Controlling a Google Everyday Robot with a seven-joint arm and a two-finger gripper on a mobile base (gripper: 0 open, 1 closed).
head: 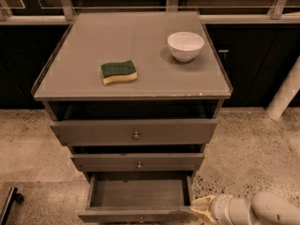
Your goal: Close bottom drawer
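The bottom drawer (117, 215) hangs wide open, closing not yet begun, with the gripper (203, 209) at its right front corner — spread or closed, I cannot tell.

The grey bench (70, 78) is shown from above, edged by a clear raised rim. A green-and-yellow sponge (119, 72) is laid flat left of centre; a white bowl (185, 46) is set upright near the back right corner, well apart from it. Below, the top drawer (93, 132) and middle drawer (103, 163) are each fitted with a round knob. The speckled floor (248, 144) is crossed by a white post (286, 90); the tool (201, 210) is seen low at lower right.
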